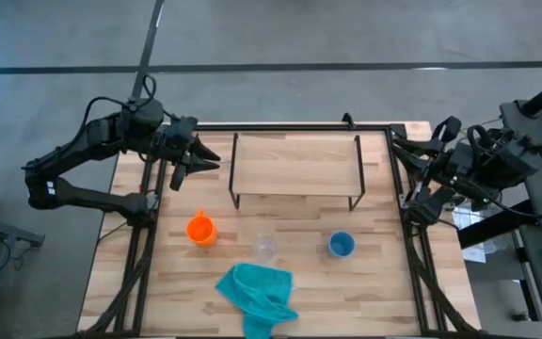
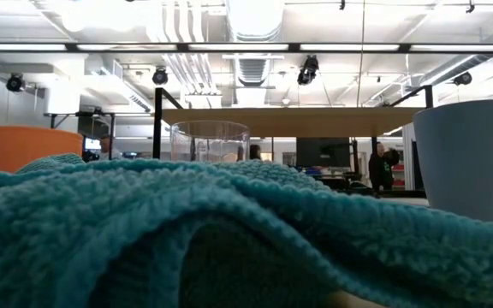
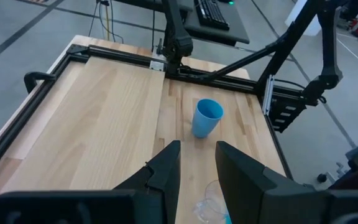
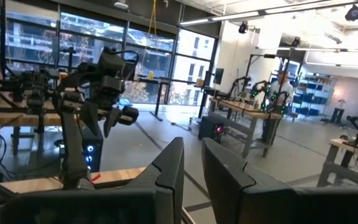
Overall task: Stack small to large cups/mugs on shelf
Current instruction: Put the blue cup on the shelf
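Three vessels stand upright on the tabletop in front of the shelf: an orange mug (image 1: 200,229) (image 2: 32,145), a small clear glass cup (image 1: 266,248) (image 2: 210,141) and a blue cup (image 1: 342,245) (image 3: 207,118) (image 2: 469,158). The shelf (image 1: 296,165), a light-wood board on a thin black wire frame, stands at the table's far middle with nothing on it. My left gripper (image 1: 211,162) (image 3: 197,163) hovers open by the shelf's left end. My right gripper (image 1: 401,149) (image 4: 193,155) waits beyond the shelf's right end, at the table's right edge, its fingers a narrow gap apart.
A crumpled teal cloth (image 1: 257,297) (image 2: 229,231) lies at the table's near edge, just in front of the glass cup, and fills the low view's foreground. Black frame rails (image 1: 149,235) run along the table's left and right sides. Bare wood lies between the vessels and the shelf.
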Motion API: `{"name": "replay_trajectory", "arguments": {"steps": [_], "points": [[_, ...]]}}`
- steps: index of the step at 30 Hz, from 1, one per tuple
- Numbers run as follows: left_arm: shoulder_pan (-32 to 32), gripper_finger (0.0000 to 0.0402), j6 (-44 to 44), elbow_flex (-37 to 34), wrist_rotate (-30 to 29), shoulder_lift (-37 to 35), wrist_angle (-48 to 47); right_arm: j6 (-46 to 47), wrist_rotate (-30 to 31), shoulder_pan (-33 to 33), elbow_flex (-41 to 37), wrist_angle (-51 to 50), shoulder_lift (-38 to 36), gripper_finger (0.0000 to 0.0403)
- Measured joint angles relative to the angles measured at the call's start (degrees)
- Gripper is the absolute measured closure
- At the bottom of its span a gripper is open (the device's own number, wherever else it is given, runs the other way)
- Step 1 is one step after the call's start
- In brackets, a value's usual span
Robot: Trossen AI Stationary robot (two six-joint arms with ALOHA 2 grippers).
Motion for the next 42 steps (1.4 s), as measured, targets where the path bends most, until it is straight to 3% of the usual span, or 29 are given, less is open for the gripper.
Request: {"name": "replay_trajectory", "arguments": {"steps": [9, 14, 21, 27, 33, 42], "points": [[0.0, 0.0314, 0.0, 0.0, -1.0, 0.0, 0.0, 2.2, 0.0, 0.0, -0.1, -1.8, 0.0, 0.0351], [0.0, 0.0314, -0.1, 0.0, -1.0, 0.0, 0.0, 11.2, -0.6, 0.0, -0.1, -14.5, 0.0, 0.0351], [0.0, 0.0314, -0.1, 0.0, -1.0, 0.0, 0.0, 34.0, -12.0, 0.0, 2.2, -41.0, 0.6, 0.0351], [0.1, 0.0314, -0.1, 0.0, -1.0, 0.0, 0.0, 53.6, -25.7, 0.0, 3.7, -55.9, 0.8, 0.0351], [0.1, 0.0314, -0.1, 0.0, -1.1, 0.0, 0.0, 56.4, -33.7, -0.1, 3.5, -61.9, 2.0, 0.0351], [0.0, 0.0314, -0.1, 0.0, -1.5, 0.7, 0.2, 55.8, -39.5, -2.1, 3.3, -72.3, 10.0, 0.0351]]}}
